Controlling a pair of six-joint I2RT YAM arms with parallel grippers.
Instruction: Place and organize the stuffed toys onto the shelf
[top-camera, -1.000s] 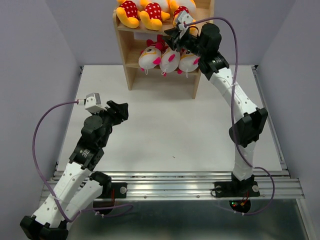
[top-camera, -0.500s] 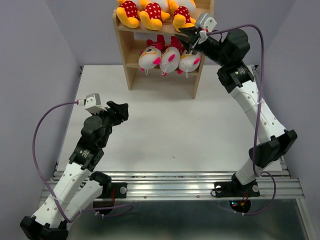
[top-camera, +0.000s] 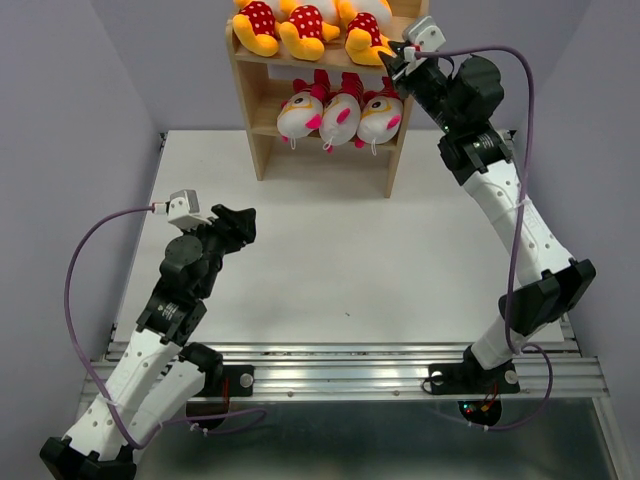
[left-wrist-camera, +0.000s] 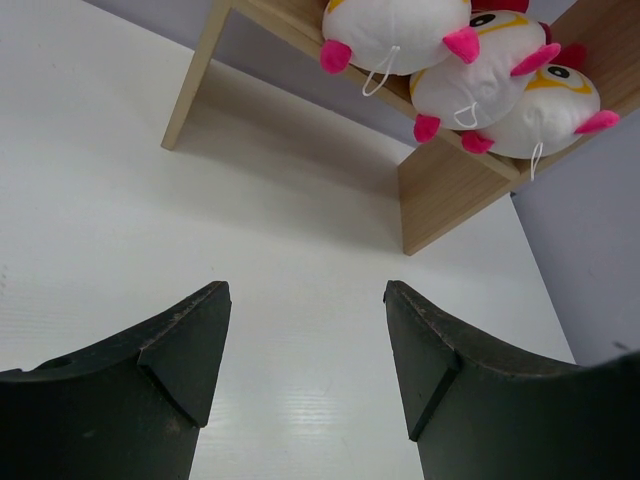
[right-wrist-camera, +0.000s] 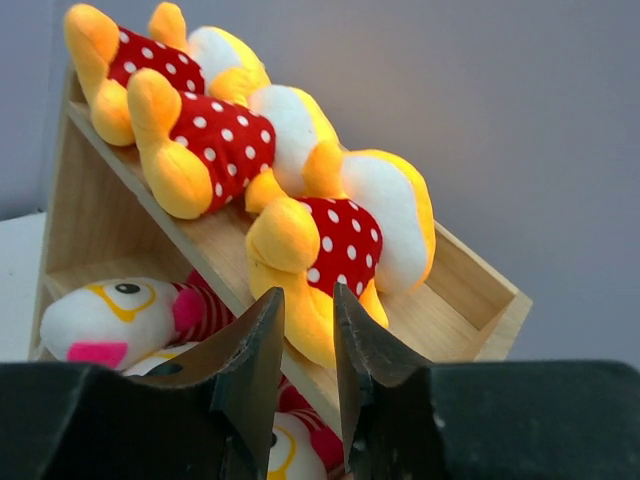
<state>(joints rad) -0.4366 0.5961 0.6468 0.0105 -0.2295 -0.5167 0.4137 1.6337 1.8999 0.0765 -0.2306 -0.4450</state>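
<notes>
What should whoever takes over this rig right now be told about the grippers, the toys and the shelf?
Left gripper: open, empty, over the table.
Right gripper: jaws nearly together at the foot of the rightmost yellow toy; whether it grips is unclear.
Things: three yellow toys on the upper tier of the shelf, three white-headed toys on the tier below.
Done: all six are on the shelf, sorted by kind; none shows on the table.
Left: probably only to free the right gripper and back off.
</notes>
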